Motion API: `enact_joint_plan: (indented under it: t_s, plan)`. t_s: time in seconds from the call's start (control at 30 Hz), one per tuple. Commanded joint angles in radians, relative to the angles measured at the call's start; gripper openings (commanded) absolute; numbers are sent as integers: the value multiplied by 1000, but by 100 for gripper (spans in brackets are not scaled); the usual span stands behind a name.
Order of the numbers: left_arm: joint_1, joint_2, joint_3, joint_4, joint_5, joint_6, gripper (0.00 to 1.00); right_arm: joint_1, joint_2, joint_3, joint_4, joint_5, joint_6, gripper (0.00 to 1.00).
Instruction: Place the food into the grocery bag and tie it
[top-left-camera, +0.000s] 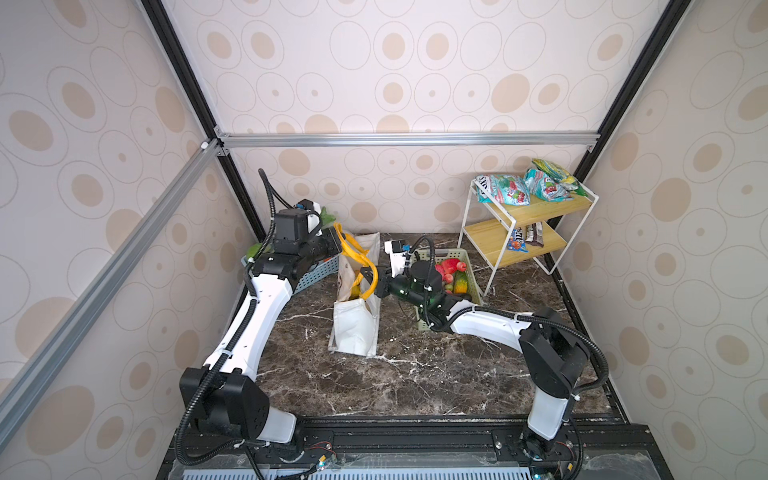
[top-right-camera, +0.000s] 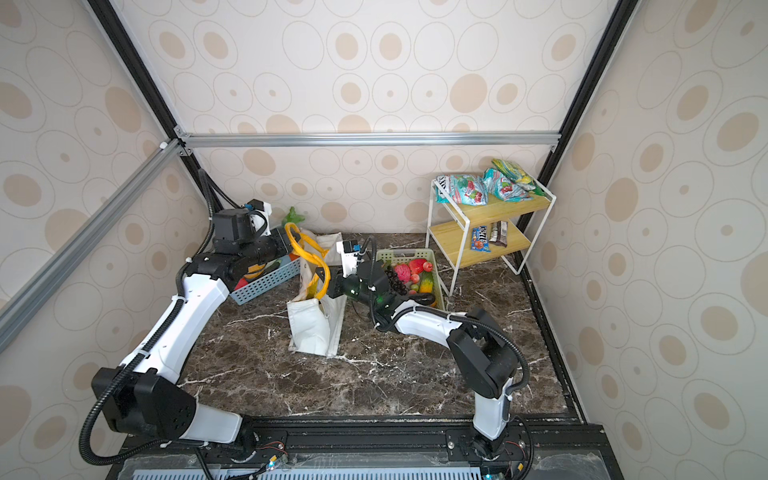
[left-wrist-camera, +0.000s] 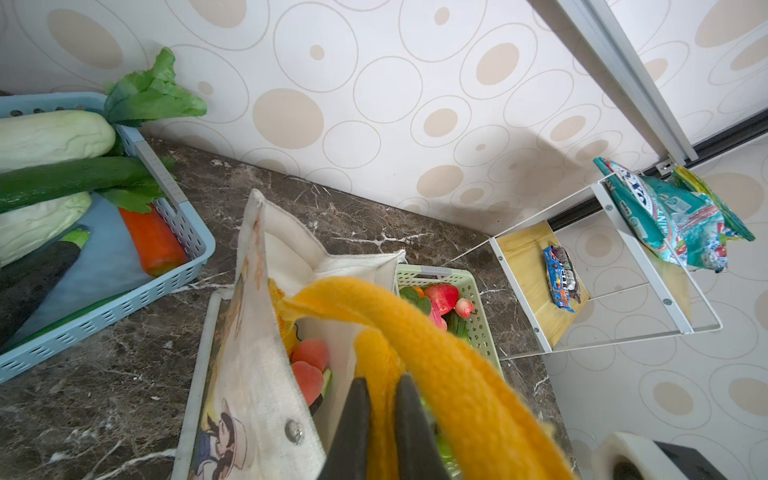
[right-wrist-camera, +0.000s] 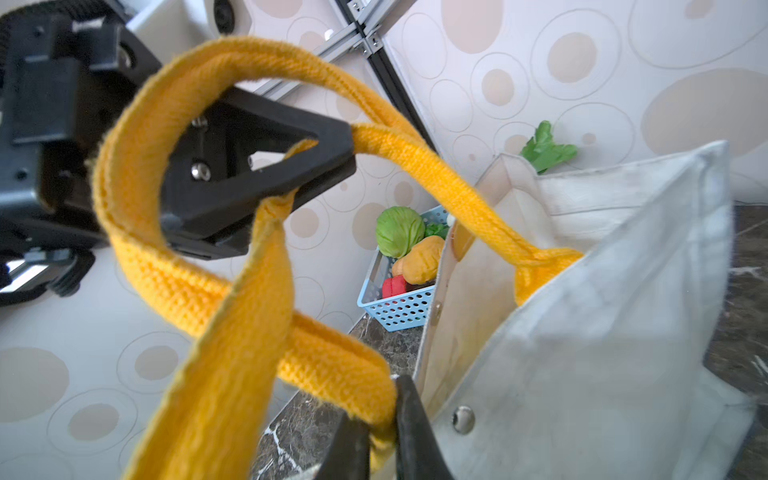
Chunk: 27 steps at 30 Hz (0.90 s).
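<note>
The bag (top-left-camera: 355, 328) stands on the bench (top-left-camera: 415, 374) between the arms, below both end effectors. The left end effector (left-wrist-camera: 382, 380) is clamped on a yellow handle (left-wrist-camera: 376, 353), holding it above the bag's far end. The right end effector (right-wrist-camera: 376, 405) is pinched shut on a yellow strap (right-wrist-camera: 324, 365) just beside the bag's mouth. The yellow loops cross between the two. Food (left-wrist-camera: 307, 365) lies inside the bag, beneath the left end effector.

The teal bag (left-wrist-camera: 658, 216) on the top shelf (top-right-camera: 498, 210) has the word "MINT" on it. The small blue pack (top-right-camera: 480, 240) on the lower shelf (top-right-camera: 451, 243) has white letters that look like "M&M's". Other print is too small to read.
</note>
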<state>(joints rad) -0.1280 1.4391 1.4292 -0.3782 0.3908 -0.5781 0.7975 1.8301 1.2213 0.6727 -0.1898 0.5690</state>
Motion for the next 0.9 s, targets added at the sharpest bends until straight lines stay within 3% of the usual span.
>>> enact_joint_plan:
  t_s: [0.0, 0.37, 0.87]
  plan:
    - [18, -32, -30, -5, -11, 43, 4, -7, -36, -21, 31, 130, 23, 13]
    - [57, -22, -150, 32, 5, 37, 3, -6, -76, -74, 15, 260, 9, 14]
    - [140, -18, -195, 52, 7, 35, 0, -12, -175, -145, -135, 451, -52, 14]
